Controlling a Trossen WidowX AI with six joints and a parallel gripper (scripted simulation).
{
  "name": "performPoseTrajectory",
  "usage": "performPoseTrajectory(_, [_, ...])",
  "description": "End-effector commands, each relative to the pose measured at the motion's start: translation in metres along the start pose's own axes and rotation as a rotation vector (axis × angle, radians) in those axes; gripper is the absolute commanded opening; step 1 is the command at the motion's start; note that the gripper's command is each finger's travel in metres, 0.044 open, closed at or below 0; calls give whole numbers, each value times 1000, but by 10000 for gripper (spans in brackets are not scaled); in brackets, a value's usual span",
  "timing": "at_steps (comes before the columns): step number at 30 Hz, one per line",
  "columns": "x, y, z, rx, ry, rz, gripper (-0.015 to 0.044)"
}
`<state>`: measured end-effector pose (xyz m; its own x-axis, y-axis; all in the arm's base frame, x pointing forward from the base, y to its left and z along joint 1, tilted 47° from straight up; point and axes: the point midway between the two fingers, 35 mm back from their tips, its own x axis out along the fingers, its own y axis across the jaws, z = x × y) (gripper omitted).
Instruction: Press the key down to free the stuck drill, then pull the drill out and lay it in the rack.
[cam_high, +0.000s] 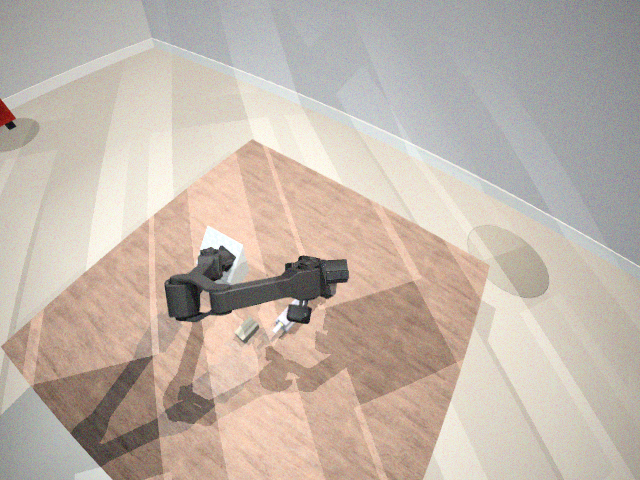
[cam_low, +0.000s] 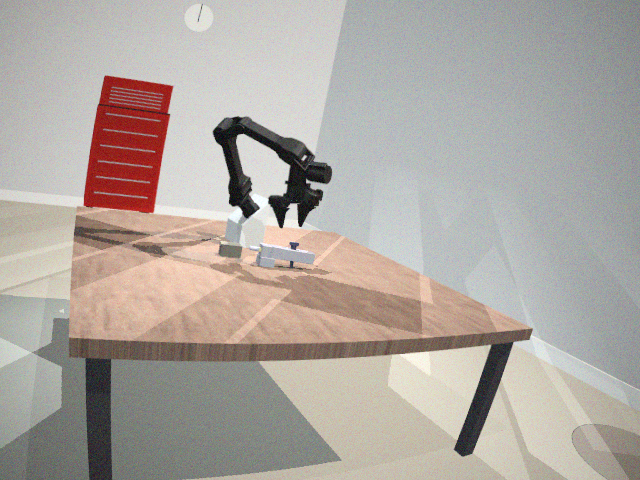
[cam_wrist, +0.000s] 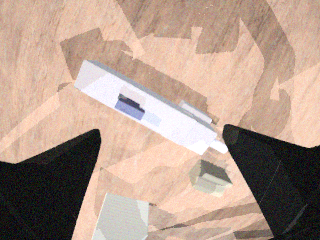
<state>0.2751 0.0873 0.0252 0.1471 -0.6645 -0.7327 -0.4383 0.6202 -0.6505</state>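
Note:
A long pale lavender holder lies on the table. The dark blue key stands upright in it, its head above the top face and its stem showing below. A short white end, apparently the drill, sticks out of the holder's end; the rest of it is hidden. The rack, apparently the grooved olive block, stands just beyond that end, and its groove looks empty. My gripper is wide open and empty above the holder, touching nothing.
The arm's white base stands behind the holder and rack. The wooden table carries them, with broad shadows across it. A red cabinet stands beyond the table.

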Motion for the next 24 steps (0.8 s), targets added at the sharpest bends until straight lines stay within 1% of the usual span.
performPoseTrajectory(1, [24,-43,-24,-422,-4,-1,440])
performPoseTrajectory(5, [40,-70,-43,-687,11,-18,440])
performPoseTrajectory(13, [58,-99,-72,-1015,52,-35,440])
performPoseTrajectory(24, [60,-102,-75,-1049,57,-35,440])
